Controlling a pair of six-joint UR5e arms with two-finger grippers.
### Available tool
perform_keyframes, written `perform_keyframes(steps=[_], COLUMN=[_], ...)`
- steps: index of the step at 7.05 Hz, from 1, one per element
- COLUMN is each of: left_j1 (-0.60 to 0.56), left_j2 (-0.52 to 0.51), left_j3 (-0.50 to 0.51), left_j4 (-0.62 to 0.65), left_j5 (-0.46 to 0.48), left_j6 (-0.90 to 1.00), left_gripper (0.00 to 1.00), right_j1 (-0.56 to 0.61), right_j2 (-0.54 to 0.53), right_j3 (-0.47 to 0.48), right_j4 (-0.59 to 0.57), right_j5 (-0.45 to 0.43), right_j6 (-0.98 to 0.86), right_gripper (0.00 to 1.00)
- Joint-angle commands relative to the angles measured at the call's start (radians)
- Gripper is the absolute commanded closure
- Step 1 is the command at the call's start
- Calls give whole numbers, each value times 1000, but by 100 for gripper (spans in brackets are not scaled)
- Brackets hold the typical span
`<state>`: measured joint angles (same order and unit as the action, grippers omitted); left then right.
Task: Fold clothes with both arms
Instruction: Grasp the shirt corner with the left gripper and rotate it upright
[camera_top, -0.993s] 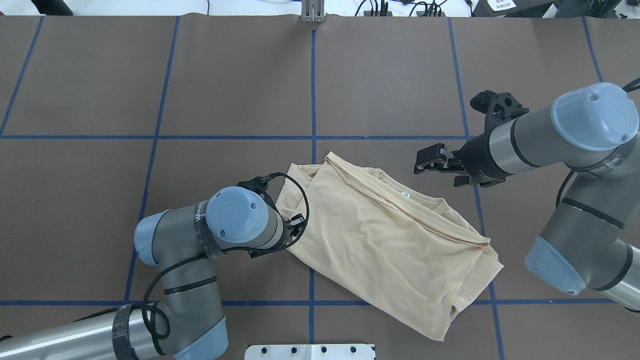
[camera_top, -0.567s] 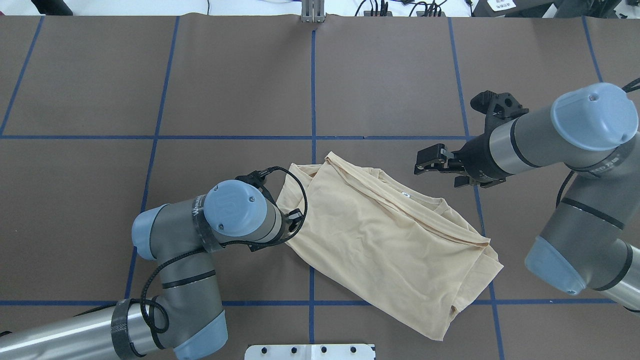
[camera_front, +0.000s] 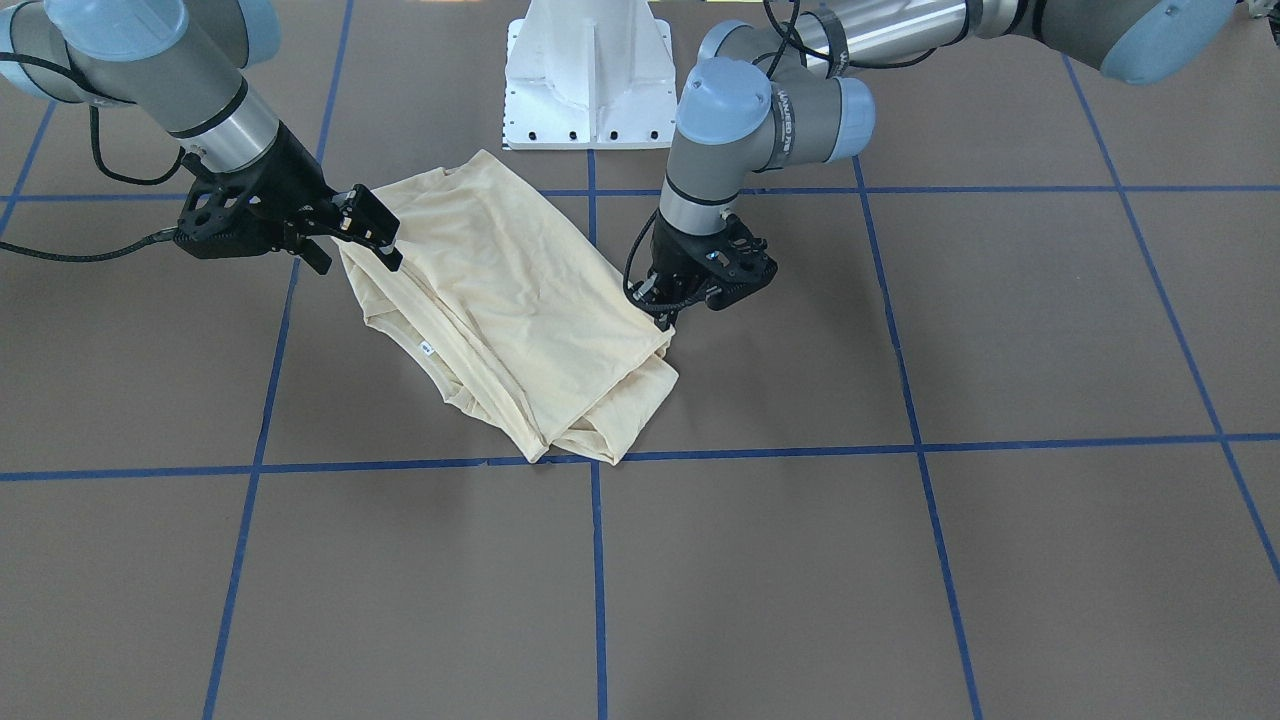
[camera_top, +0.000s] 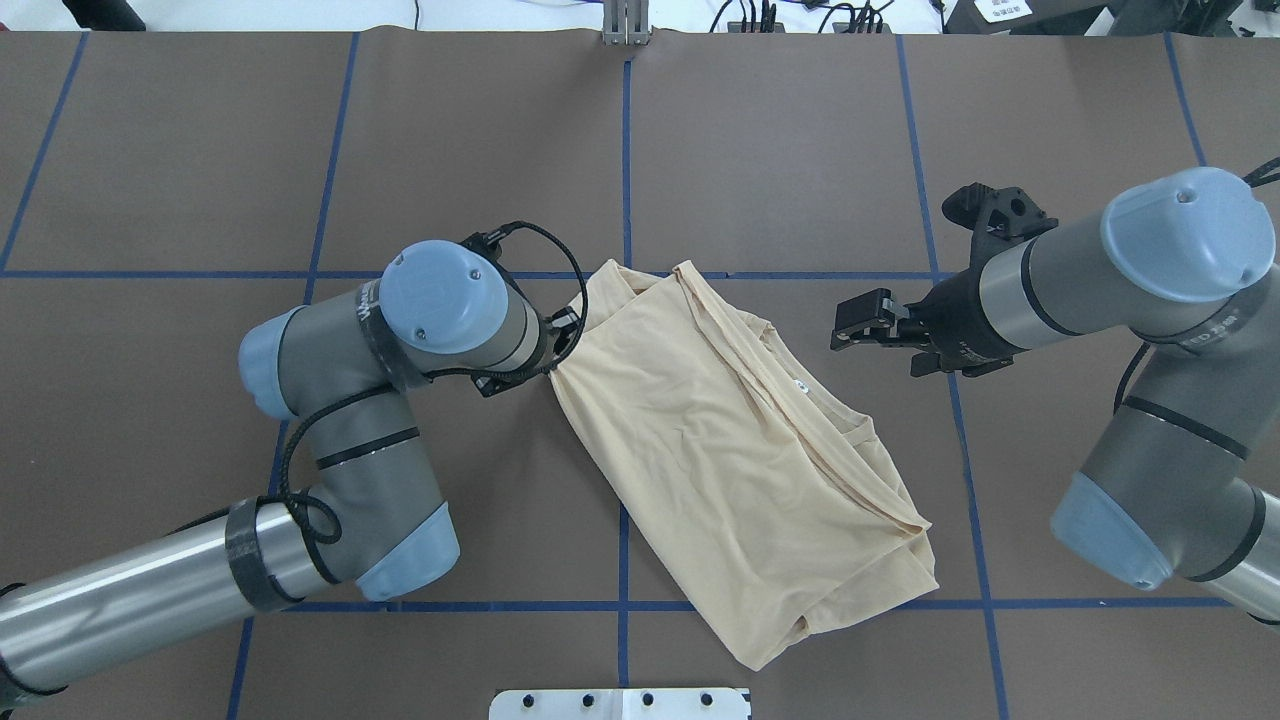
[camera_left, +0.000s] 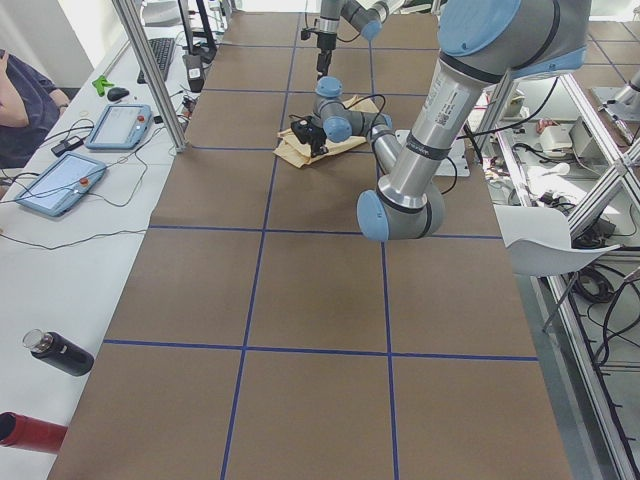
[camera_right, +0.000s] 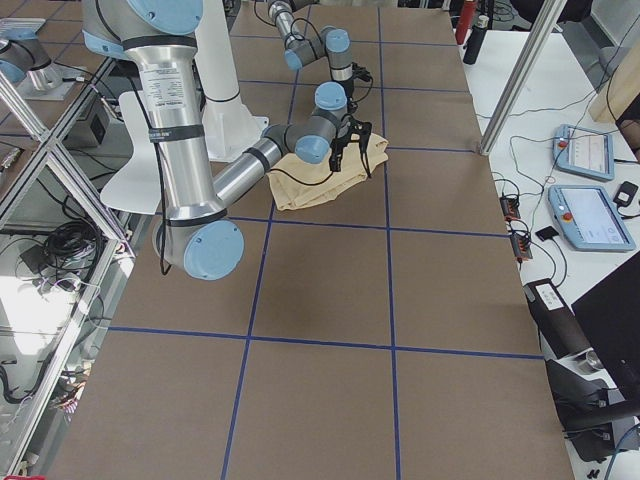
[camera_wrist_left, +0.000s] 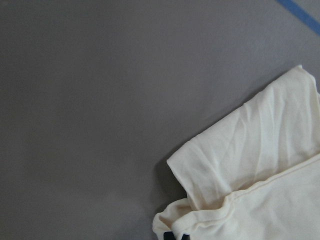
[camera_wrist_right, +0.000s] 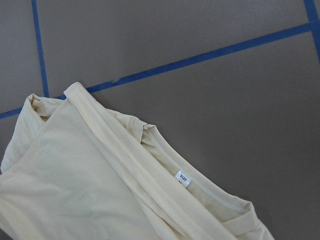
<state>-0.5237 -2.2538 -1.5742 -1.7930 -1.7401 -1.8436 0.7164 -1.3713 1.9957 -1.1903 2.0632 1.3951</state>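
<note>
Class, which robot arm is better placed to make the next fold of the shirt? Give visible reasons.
Left, probably: the left gripper already pinches a corner of the shirt, while the right gripper hangs open, clear of the cloth.

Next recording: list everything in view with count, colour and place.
table: one, brown with blue tape grid.
shirt: one, pale cream-yellow, folded, aslant mid-table.
neck label: one, white, inside the shirt's collar.
pedestal base: one, white, table's robot-side edge.
teach pendants: two, grey-blue, white bench beside the table.
black bottle: one, same bench's near end.
red bottle: one, beside the black one.
person: one, partly in view, bench's far end.
arms: two, grey with light-blue caps, either side of the shirt.
left gripper: one, black, jaws shut on the shirt's edge.
right gripper: one, black, jaws open, beside the collar end.
</note>
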Motion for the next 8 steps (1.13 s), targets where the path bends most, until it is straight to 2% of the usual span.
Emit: perform_keyframes(steps=[1,2,3,4,5,6,7,8], left_j1=[-71,-90,-97,-113,-120,-139,-156,-180], left_j2=[-102,-128,-180,-197,-198,-196,-193,-153], left_j3=[175,251,392,449,448,448,424,345], left_j4=[-54,-145,-269,-339,-341,-339,-332,-327], left_j5=[63,91,140,143,143,140,119,55], left_j6=[68,87,101,134,171,219,254,260], left_gripper=[100,100,100,100,100,2,0,0], right_j1=[0,0,0,0,0,-2,-8,-26], right_j2=[0,1,1,3,3,3,3,5], right_j3=[-1,-1,-1,-1,-1,-1,0,0], right_j4=[1,0,1,0,1,2,2,2], right_j5=[0,-1,-2,-5,-9,-11,-12,-24], right_j6=[1,1,1,1,1,-1,-1,-13], right_gripper=[0,0,0,0,0,0,0,0])
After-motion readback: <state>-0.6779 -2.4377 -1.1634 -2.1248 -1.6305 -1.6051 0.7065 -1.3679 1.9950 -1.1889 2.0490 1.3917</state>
